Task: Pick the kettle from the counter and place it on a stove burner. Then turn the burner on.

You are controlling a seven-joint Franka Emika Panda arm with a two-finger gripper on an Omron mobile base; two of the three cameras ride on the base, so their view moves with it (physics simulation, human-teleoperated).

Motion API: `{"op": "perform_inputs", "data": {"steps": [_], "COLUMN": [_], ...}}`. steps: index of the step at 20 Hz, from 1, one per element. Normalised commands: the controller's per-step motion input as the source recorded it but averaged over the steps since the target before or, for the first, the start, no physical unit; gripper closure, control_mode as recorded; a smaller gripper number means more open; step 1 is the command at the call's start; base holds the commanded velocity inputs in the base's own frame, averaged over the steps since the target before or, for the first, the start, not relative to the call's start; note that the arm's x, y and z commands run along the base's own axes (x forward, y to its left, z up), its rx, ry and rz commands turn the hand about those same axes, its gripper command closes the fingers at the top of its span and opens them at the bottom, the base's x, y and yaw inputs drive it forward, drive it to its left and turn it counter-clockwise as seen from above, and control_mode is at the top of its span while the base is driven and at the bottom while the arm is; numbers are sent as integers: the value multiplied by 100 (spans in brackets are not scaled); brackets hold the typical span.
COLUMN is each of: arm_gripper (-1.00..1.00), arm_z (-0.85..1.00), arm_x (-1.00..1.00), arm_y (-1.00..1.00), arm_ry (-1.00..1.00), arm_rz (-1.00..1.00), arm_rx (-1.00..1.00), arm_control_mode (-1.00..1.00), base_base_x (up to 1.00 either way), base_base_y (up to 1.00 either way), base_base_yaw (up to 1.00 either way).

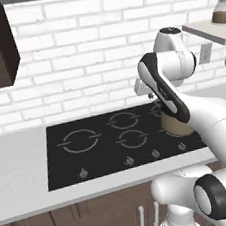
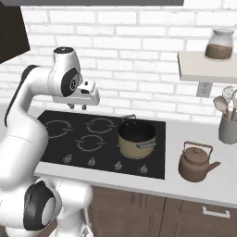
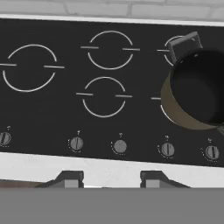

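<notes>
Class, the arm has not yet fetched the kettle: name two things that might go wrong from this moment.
1. The kettle sits on the counter right of the pot; carrying it across toward the largest burner ring may clip the pot.
2. The knobs sit close together, so the open gripper may turn the wrong one.

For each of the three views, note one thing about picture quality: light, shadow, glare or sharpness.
Left base view: flat, even light; the black cooktop shows no glare. Right base view: the kettle casts only a faint shadow on the counter, and edges look slightly soft. Hand view: the burner rings and knobs are readable, while the pot interior is solid black, without detail.
</notes>
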Motion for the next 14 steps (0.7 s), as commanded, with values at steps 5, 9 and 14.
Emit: {"op": "perform_inputs", "data": {"steps": [5, 9, 14], "arm_gripper": [-100, -100, -100], "arm_z": [0, -6, -17], "arm_x": [-21, -49, -47], "arm_y": [-3, -28, -49], "arm_ry": [0, 0, 0], "arm_rz": [0, -5, -9], "arm_rx": [0, 0, 0], "arm_control_mode": [-100, -100, -100], "base_base_x": [0, 0, 0], "base_base_y": [0, 0, 0], "base_base_yaw": [0, 0, 0]}}
